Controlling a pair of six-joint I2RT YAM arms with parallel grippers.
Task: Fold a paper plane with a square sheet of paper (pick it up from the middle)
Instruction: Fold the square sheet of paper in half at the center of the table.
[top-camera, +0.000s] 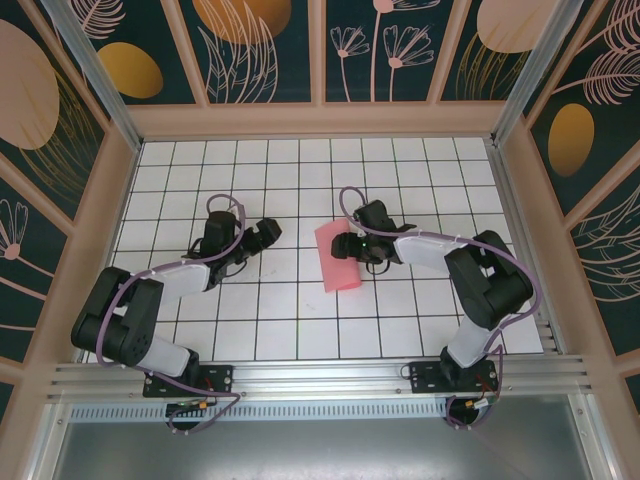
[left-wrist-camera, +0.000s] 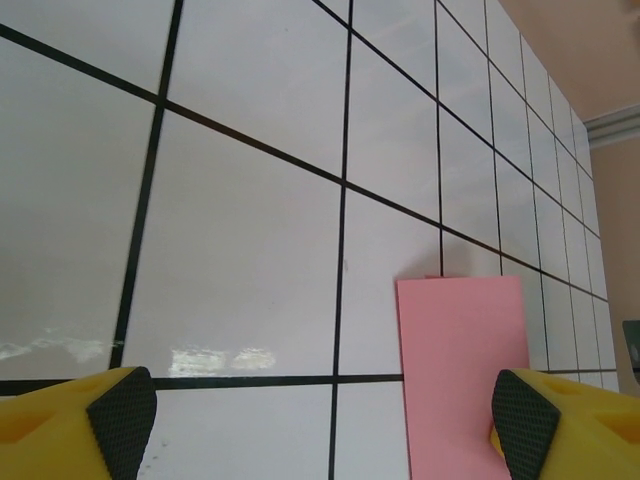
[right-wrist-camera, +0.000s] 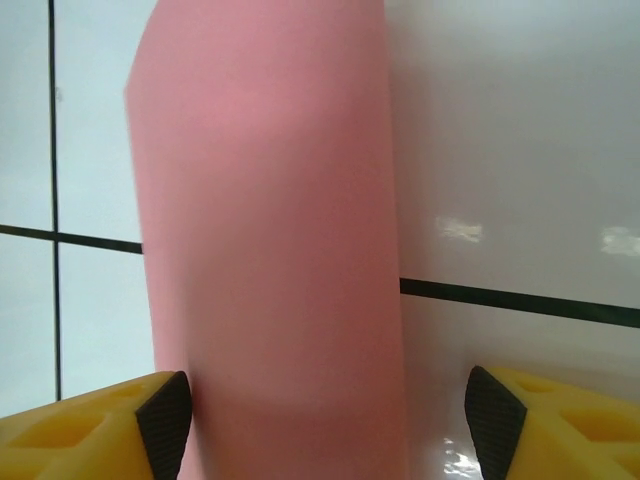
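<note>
Your right fingers (right-wrist-camera: 162, 418), apart, straddle the pink sheet (right-wrist-camera: 270, 250), so closing off-centre could crumple it or skew its fold.

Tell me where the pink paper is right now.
In the top view the pink paper lies on the white grid table just right of centre, between the open jaws of the right gripper.

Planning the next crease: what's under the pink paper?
The paper lies on the white grid table; tiles and black lines show around it. Whatever sits directly beneath it is covered.
</note>
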